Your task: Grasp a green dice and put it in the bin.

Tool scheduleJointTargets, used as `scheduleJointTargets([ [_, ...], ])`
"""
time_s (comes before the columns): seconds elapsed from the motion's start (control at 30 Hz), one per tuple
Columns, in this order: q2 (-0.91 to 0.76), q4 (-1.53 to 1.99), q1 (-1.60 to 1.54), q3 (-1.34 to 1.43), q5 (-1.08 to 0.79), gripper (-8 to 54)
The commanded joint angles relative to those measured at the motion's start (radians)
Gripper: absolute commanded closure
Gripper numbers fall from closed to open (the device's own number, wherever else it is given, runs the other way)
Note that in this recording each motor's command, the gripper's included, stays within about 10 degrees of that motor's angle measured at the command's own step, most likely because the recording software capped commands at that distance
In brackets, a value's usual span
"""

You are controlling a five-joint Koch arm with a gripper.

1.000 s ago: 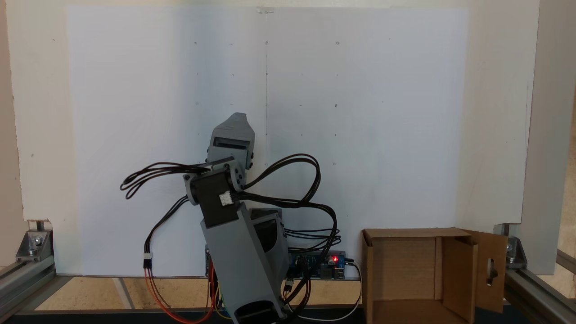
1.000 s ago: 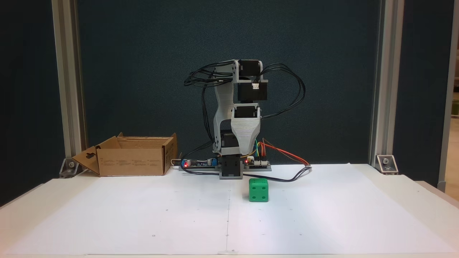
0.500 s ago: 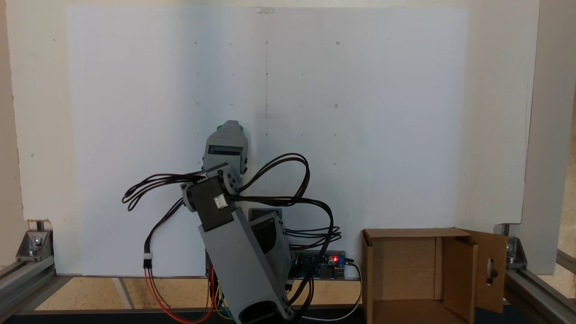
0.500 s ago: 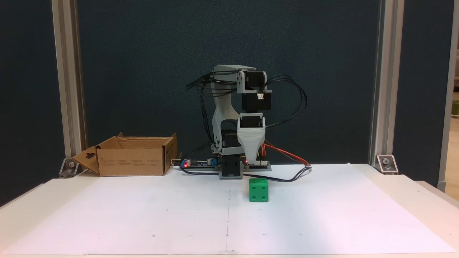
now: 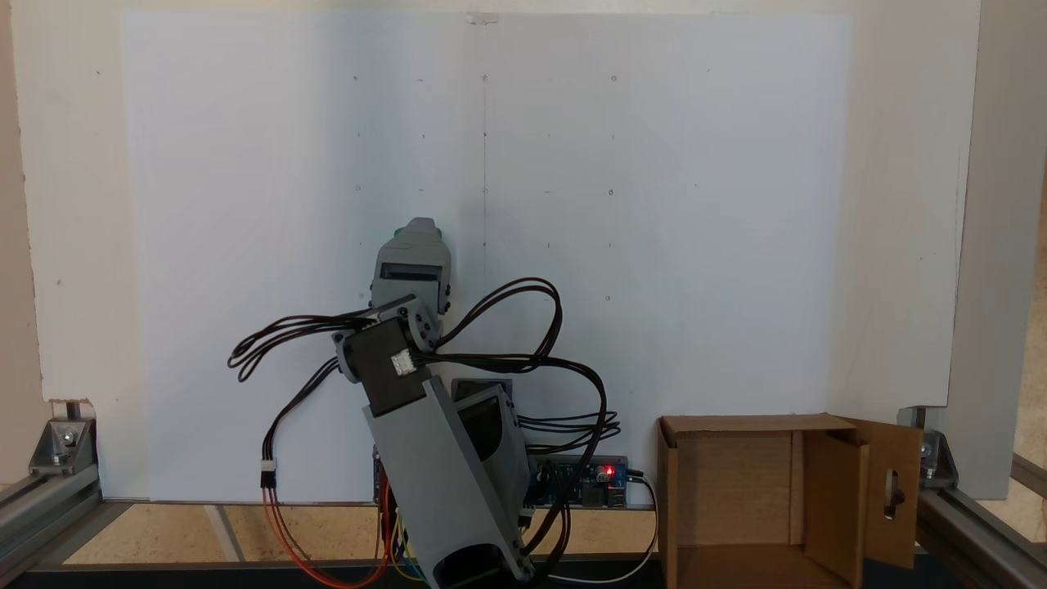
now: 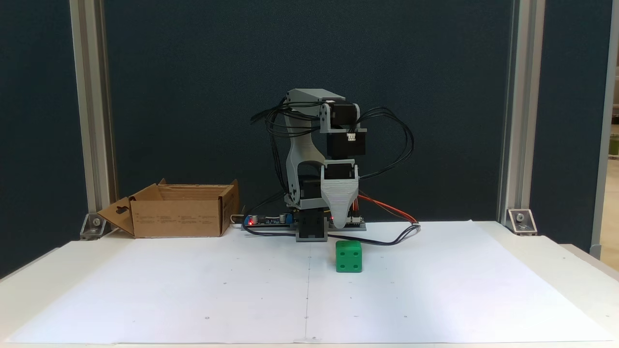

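The green dice (image 6: 348,256) sits on the white paper just in front of the arm's base, with pips on its front face. My grey gripper (image 6: 340,224) points straight down, its tip a little above the dice's back edge. Only one ribbed jaw faces this camera, so the opening is hidden. From behind and above, the gripper (image 5: 418,227) covers the dice (image 5: 398,233), and thin green edges peek out at both sides of the tip. The cardboard bin (image 6: 179,217) stands open at the back left here, and the bin (image 5: 744,424) is at the bottom right in the view from above.
A controller board (image 6: 263,220) with a red light lies beside the arm's base. Black and coloured cables (image 6: 387,240) trail onto the paper behind the dice. Aluminium frame posts (image 6: 92,121) stand at the table's back corners. The white paper (image 6: 193,290) spreads wide in front.
The gripper has swung from a tilted, higher pose to pointing straight down and has dropped closer to the dice. Dice and bin have not moved.
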State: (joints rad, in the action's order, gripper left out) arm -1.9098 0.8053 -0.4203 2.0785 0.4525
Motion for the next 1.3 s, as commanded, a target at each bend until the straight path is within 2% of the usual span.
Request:
scheduleJointTargets([
  [0.0, 0.006, -0.012, -0.002, -0.021, 0.06, 1.5],
  [0.9, 0.181, -0.121, -0.049, -0.018, 0.123, 1.7],
  [1.27, 0.31, -0.17, -0.063, -0.02, 0.129, 2.5],
])
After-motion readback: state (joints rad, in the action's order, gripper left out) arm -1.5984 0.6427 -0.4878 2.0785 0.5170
